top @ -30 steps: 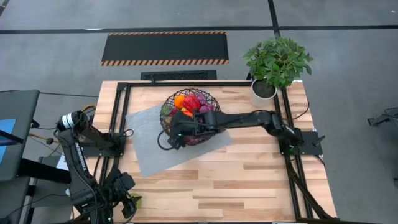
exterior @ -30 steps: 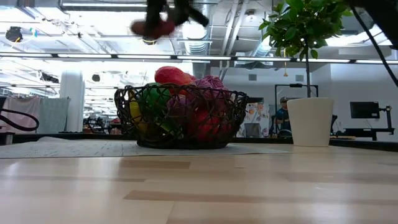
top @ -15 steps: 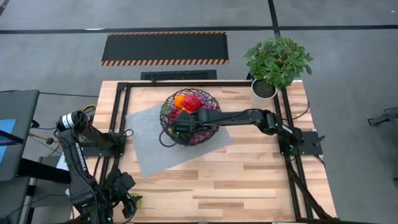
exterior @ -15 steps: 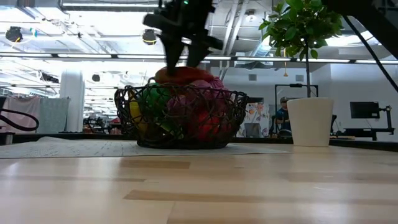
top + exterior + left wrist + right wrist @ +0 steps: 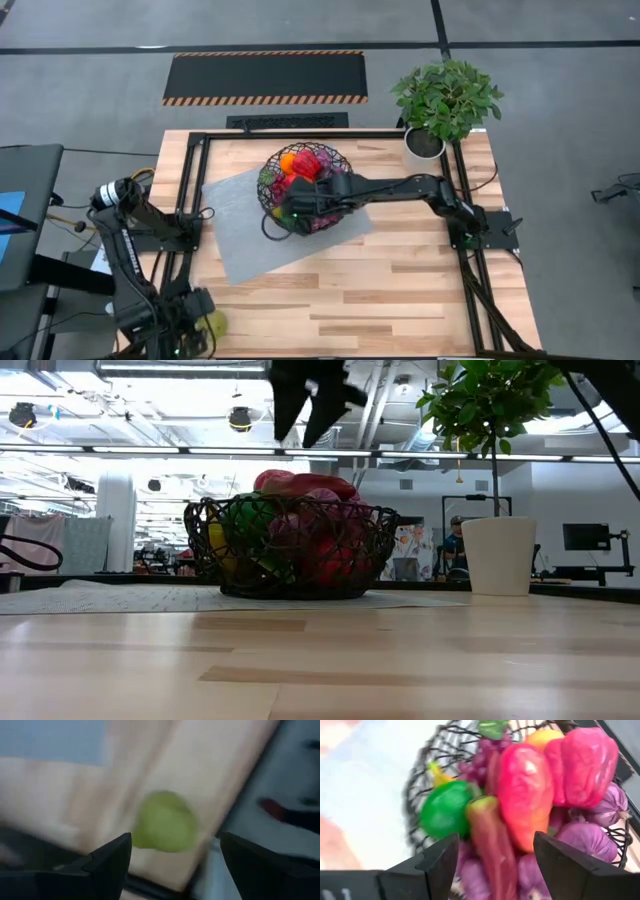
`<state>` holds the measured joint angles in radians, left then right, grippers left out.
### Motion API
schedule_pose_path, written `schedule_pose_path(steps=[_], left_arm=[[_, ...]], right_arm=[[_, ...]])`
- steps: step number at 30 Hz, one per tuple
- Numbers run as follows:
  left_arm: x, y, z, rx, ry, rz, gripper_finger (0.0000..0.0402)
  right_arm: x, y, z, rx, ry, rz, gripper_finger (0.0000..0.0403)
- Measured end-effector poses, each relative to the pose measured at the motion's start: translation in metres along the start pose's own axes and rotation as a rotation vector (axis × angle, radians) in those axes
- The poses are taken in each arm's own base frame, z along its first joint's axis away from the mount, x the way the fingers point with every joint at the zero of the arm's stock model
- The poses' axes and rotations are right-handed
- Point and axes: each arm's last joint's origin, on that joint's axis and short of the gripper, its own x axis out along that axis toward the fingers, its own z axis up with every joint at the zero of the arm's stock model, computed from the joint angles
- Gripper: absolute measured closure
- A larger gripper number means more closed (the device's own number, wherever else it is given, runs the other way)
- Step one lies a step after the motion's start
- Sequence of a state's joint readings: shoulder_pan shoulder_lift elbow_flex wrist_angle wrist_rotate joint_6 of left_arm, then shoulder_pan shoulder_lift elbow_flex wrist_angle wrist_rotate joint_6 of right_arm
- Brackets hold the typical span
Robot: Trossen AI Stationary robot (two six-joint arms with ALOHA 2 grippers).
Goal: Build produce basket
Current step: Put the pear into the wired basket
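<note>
The black wire basket (image 5: 300, 185) (image 5: 290, 550) stands on a grey mat, heaped with produce (image 5: 525, 795): red peppers, purple grapes, a green fruit, an orange. My right gripper (image 5: 310, 400) (image 5: 495, 857) hangs open just above the heap, touching nothing. One green round fruit (image 5: 165, 822) (image 5: 213, 322) lies at the table's near left corner. My left gripper (image 5: 175, 847) (image 5: 193, 330) stands open over it, pointing steeply down, a finger on either side of it and apart from it.
A leafy plant in a white pot (image 5: 445, 100) (image 5: 498, 555) stands at the far right corner. The grey mat (image 5: 240, 230) lies askew under the basket. A black frame rail (image 5: 190, 190) runs along the table's sides. Bare wood (image 5: 400, 280) spreads across the near half.
My right gripper came down onto the heap with a red piece, opened and let it go on top of the produce, then rose clear of the basket. My left gripper has turned and shifted a little above the green fruit.
</note>
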<state>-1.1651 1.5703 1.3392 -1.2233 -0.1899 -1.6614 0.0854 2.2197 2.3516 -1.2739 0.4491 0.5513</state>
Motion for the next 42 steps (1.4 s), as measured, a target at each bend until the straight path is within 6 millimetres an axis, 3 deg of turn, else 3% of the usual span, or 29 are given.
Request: schedule_pose_path(steps=[6,14,21,26,30,37,42], left_arm=[[0.001,-0.027,-0.011,0.127,0.013,-0.245,0.0109],[0.038,-0.034,-0.02,0.311,0.045,-0.071,0.0077],[0.043,-0.029,-0.03,0.425,0.015,-0.017,0.0074],[0.067,-0.012,-0.04,0.447,0.057,0.052,0.0074],[0.084,-0.01,-0.043,0.439,0.043,-0.005,0.0074],[0.099,-0.006,-0.03,0.398,-0.082,-0.006,0.0074],[0.108,-0.01,-0.015,0.374,-0.139,-0.05,0.0074]], right_arm=[[-0.029,0.006,-0.006,-0.048,-0.038,0.043,0.0125],[-0.041,0.016,-0.013,-0.075,-0.051,0.065,0.0125],[-0.044,0.021,-0.017,-0.088,-0.052,0.073,0.0125],[-0.045,0.023,-0.019,-0.095,-0.048,0.077,0.0125],[-0.047,0.025,-0.024,-0.118,-0.025,0.073,0.0125],[-0.053,0.032,-0.031,-0.103,-0.007,0.094,0.0125],[-0.068,0.056,-0.049,-0.052,0.052,0.224,0.0125]])
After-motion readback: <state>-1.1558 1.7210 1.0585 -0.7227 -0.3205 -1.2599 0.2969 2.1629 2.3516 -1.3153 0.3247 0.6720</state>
